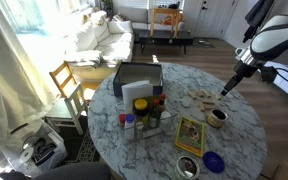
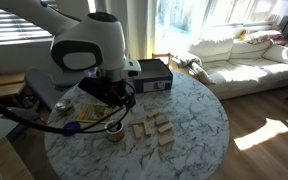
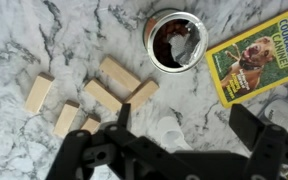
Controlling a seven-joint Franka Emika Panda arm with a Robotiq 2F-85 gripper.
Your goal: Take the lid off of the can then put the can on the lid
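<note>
The can [image 3: 176, 40] stands open on the marble table, with a silvery rim and a dark inside. It also shows in both exterior views [image 1: 217, 117] [image 2: 115, 132]. My gripper [image 3: 182, 110] is open and holds nothing. It hovers over the table a little to the near side of the can, and shows in an exterior view [image 1: 226, 90]. A small pale round thing [image 3: 171, 132] lies on the table between the fingers, partly hidden by the gripper body. It looks like a plastic scoop, though its colour is not clear.
Several wooden blocks [image 3: 104, 95] [image 1: 199, 98] lie beside the can. A yellow magazine [image 3: 259, 55] [image 1: 190, 135] lies on its other side. A black box [image 1: 136, 80], spice bottles [image 1: 141, 118], a blue disc [image 1: 213, 160] and a flat round tin [image 1: 187, 167] share the round table.
</note>
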